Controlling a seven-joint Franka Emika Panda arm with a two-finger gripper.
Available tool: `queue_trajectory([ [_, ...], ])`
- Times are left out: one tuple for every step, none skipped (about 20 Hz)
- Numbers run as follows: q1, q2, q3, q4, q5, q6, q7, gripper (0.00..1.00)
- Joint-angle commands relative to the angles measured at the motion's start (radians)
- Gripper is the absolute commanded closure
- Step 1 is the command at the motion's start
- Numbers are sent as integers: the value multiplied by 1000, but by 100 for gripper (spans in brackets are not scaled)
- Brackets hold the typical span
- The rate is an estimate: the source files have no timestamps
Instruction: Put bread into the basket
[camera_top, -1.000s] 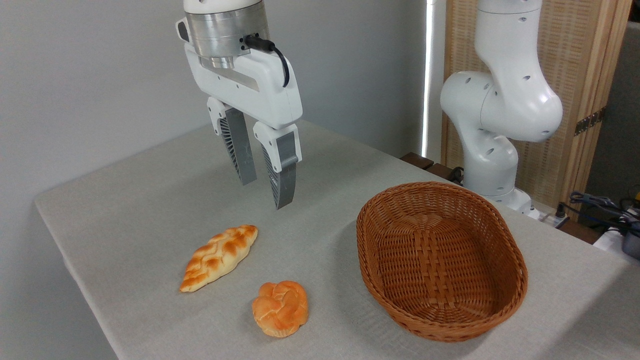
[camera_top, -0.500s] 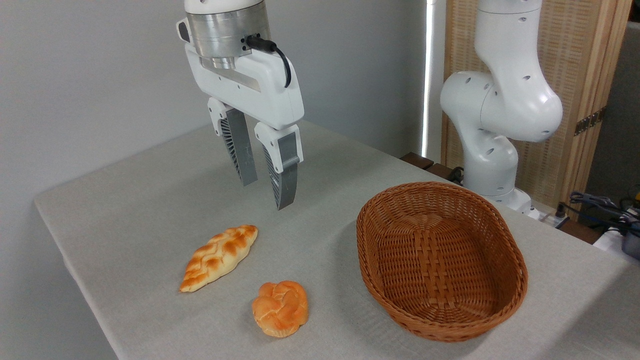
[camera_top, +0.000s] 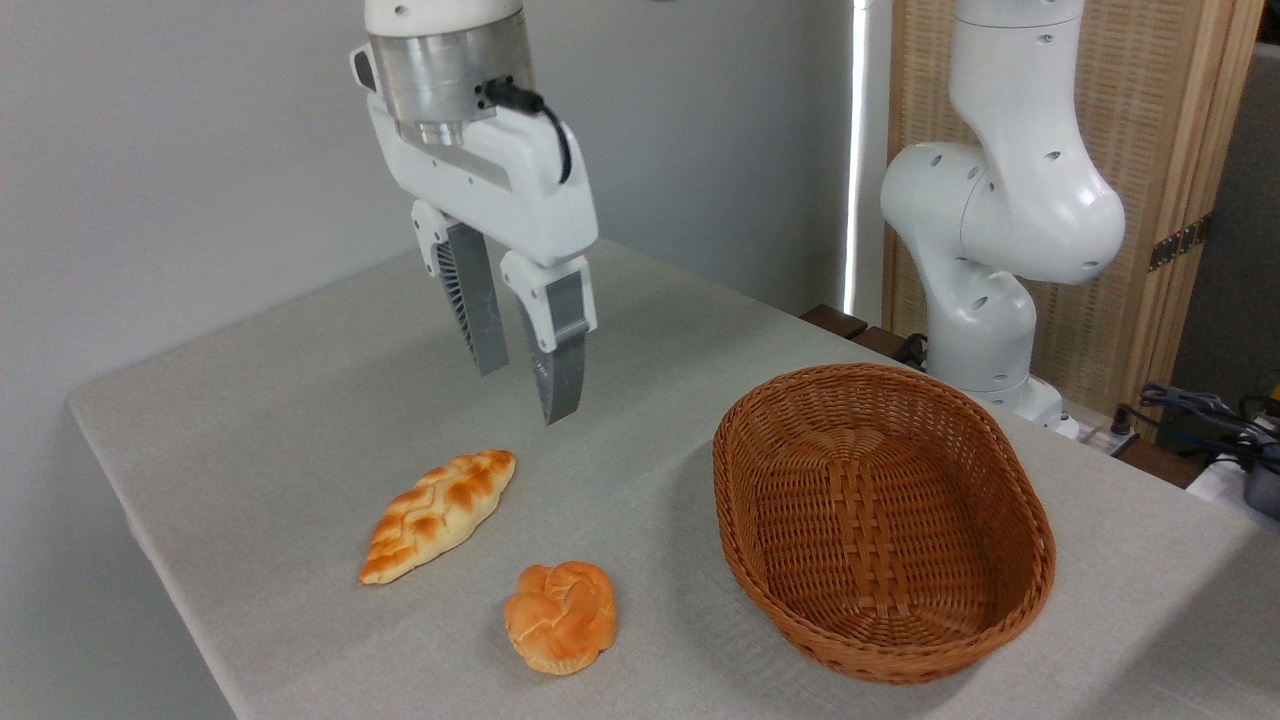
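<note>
- A table (camera_top: 300, 400) under a pale grey cloth fills the scene, its near-left corner dropping away at the lower left.
- Behind it, a plain grey wall; to the right, a woven wooden screen (camera_top: 1150, 150) and a tangle of cables (camera_top: 1200, 410) at the edge.
- The arm's white base (camera_top: 990, 250) stands at the far right, past the table.
- The claw (camera_top: 518, 392) hangs in the air, fingers pointing down, a wide gap between them, nothing gripped.
- Below the claw and a little to its left, the bread (camera_top: 438, 514) lies flat on the cloth, well clear of the fingertips.
- Its long axis runs on a diagonal: one pointed end aims up-right, toward the spot under the claw, the other down-left, toward the table's near edge.
- A round bun (camera_top: 560, 617) sits lower still, almost straight below the claw and nearer the camera, apart from the bread.
- The basket (camera_top: 1040, 560) rests to the claw's lower right, empty, its long axis also diagonal.
</note>
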Motion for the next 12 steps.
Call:
queue_trajectory([
  [-15, -12, -45, -89, -15, 82, -18, 0],
  [-15, -11, -67, -122, -21, 117, -56, 0],
  [-15, -11, -82, -152, -24, 162, -112, 0],
  [-15, -11, -96, -181, -29, 206, -175, 0],
  [-15, -8, -113, -209, -50, 254, -231, 0],
  [-15, -5, -121, -240, -70, 300, -269, 0],
  [-15, -4, -125, -270, -94, 352, -292, 0],
  [-20, -1, -128, -301, -114, 403, -300, 0],
  [-32, 1, -128, -329, -118, 452, -303, 0],
  [-41, 7, -128, -352, -119, 498, -303, 0],
  [-41, 19, -130, -367, -122, 541, -303, 0],
  [-41, 37, -139, -375, -130, 579, -305, 0],
])
